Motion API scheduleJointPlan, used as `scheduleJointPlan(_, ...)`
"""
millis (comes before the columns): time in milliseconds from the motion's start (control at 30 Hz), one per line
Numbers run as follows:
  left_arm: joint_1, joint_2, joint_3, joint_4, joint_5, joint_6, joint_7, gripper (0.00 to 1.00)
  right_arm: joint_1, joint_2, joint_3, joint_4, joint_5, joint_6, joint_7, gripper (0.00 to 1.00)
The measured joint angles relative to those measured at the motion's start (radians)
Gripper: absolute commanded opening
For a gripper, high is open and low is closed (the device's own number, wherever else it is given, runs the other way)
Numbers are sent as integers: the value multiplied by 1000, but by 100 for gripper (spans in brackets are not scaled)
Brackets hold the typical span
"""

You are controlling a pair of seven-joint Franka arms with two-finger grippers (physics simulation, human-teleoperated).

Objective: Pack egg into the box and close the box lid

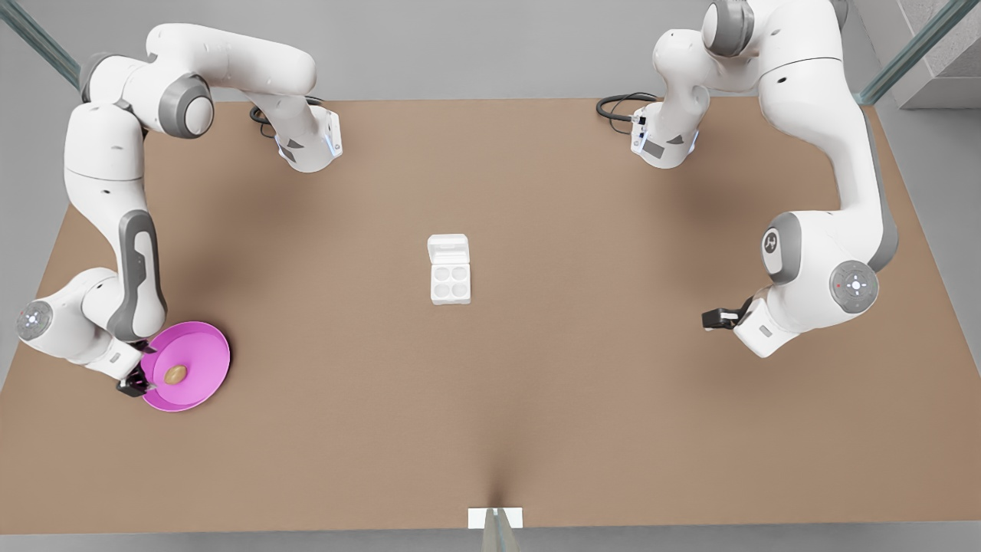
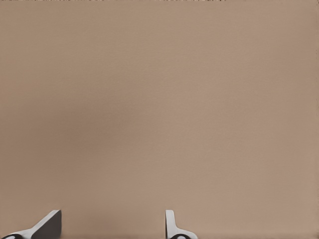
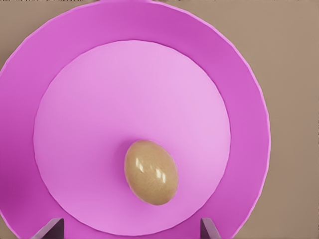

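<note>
A tan-brown egg lies on a round pink plate at the front view's left. My right gripper hangs at the plate's edge, open, with the egg just ahead of its fingers and apart from them. The box, a white carton with four vacant cups, sits mid-table, and the box lid lies folded open behind it. My left gripper waits open over bare table at the front view's right.
The brown table spreads wide between plate and carton. Black cables lie by the arm bases at the back. A small white block sits at the front edge.
</note>
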Motion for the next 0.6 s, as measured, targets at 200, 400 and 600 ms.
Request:
scheduleJointPlan(200, 1, 1, 0, 0, -3, 0, 0, 100, 22, 15, 9, 2, 14, 2, -120, 100)
scheduleJointPlan(400, 1, 1, 2, 0, -4, 0, 0, 100, 22, 59, 8, 61, 67, 2, -226, 100)
scheduleJointPlan(600, 1, 1, 2, 0, -4, 0, 2, 100, 20, 75, 8, 67, 77, 3, -251, 100)
